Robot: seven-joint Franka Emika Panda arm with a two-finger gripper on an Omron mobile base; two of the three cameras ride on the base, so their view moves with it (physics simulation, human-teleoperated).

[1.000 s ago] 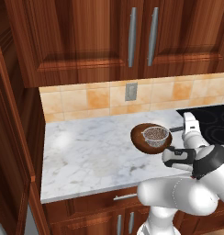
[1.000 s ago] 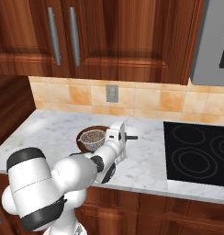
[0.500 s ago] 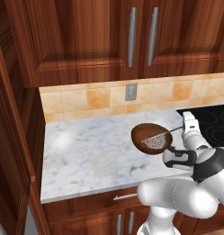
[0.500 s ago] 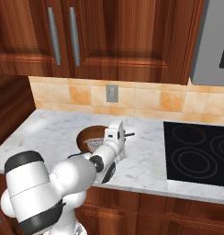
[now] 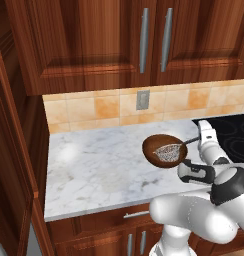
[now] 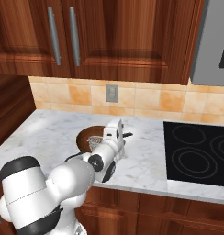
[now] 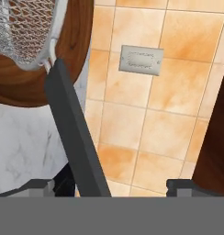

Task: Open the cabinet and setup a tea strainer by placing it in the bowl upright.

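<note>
The silver mesh tea strainer (image 7: 23, 28) is seen lying in the brown wooden bowl (image 7: 72, 43) at upper left — its dark handle (image 7: 75, 133) runs down toward the gripper (image 7: 111, 186). The finger tips (image 7: 40, 185) are set wide apart, clear of the handle. A grey wall outlet (image 7: 141, 59) is mounted on the orange tiled backsplash (image 7: 150, 133) behind.

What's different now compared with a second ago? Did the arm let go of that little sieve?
Yes, it looks so. The gripper was closed on the tea strainer's handle; its fingers now stand wide apart, the handle loose between them. The tea strainer has tipped slightly and rests in the bowl. The bowl, the marble counter and the base stayed put.

arm (image 5: 194, 220) — glossy white, rounded shells | joints — dark bands
</note>
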